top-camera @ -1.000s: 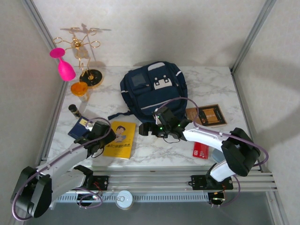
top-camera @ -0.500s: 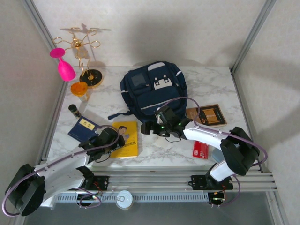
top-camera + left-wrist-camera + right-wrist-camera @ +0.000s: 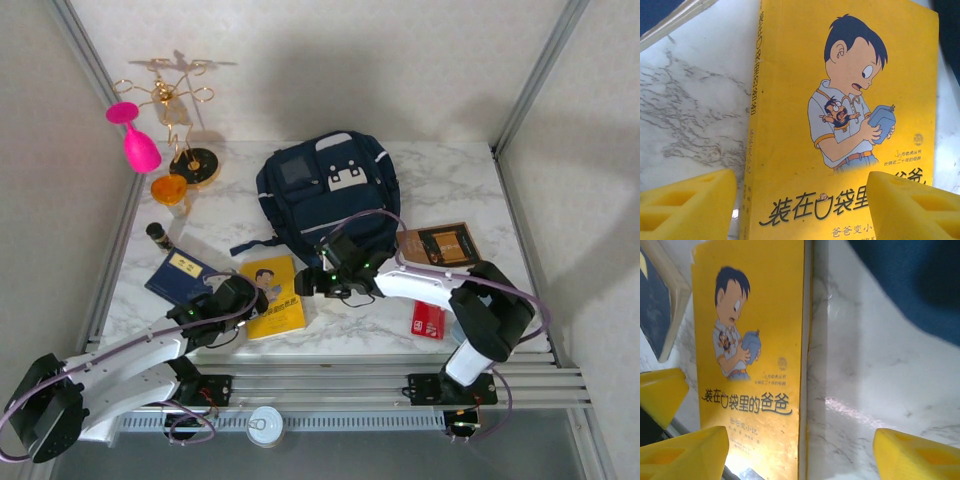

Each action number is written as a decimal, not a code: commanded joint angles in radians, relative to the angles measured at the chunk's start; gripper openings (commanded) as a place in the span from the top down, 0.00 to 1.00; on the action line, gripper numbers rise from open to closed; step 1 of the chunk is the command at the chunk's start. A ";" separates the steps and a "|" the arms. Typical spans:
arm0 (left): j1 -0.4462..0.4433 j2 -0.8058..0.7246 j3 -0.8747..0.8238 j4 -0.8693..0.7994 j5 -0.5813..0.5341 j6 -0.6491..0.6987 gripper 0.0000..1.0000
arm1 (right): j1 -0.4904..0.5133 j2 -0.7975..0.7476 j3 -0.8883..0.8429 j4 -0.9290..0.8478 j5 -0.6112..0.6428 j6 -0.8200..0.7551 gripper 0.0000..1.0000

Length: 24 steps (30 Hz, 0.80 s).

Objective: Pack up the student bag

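The navy-blue student bag (image 3: pixel 330 190) lies at the back middle of the table, and its fabric shows at top right in the right wrist view (image 3: pixel 920 285). In front of it lies a yellow comic book (image 3: pixel 275 295) with a cartoon boy on its cover (image 3: pixel 840 100) (image 3: pixel 755 365). My left gripper (image 3: pixel 243 298) (image 3: pixel 800 210) hovers open low over the book's left part, one finger (image 3: pixel 685 205) beyond the spine. At the book's right edge my right gripper (image 3: pixel 312 283) (image 3: pixel 800 455) is open, with that edge between its fingers (image 3: pixel 917 455).
A navy booklet (image 3: pixel 180 272) lies left of the yellow book, a black cylinder (image 3: pixel 158 235) behind it. A brown book (image 3: pixel 440 245) and a red card (image 3: pixel 428 320) lie right. A pink glass (image 3: pixel 135 140), gold stand (image 3: pixel 185 120) and orange cup (image 3: pixel 168 190) stand back left.
My left gripper has swung right from the navy booklet onto the yellow book. The right gripper has lowered slightly at the book's edge. The book has shifted slightly right.
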 commanded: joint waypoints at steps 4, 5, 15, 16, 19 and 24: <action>0.001 0.065 -0.021 0.072 0.029 0.008 0.33 | 0.037 0.094 0.053 0.049 -0.027 0.022 0.32; 0.001 0.077 -0.020 0.074 0.030 0.012 0.33 | 0.038 0.107 0.058 0.050 -0.024 0.023 0.33; 0.001 0.125 -0.030 0.045 -0.028 -0.004 0.38 | 0.066 0.197 0.107 0.100 -0.071 0.039 0.37; 0.001 0.130 -0.033 0.051 -0.023 0.001 0.38 | 0.071 0.198 0.109 0.106 -0.077 0.046 0.37; 0.001 0.129 -0.061 0.083 -0.011 -0.006 0.39 | 0.086 0.199 0.111 0.122 -0.090 0.060 0.37; 0.001 0.141 -0.071 0.081 -0.019 -0.015 0.42 | 0.088 0.172 0.118 0.128 -0.111 0.069 0.37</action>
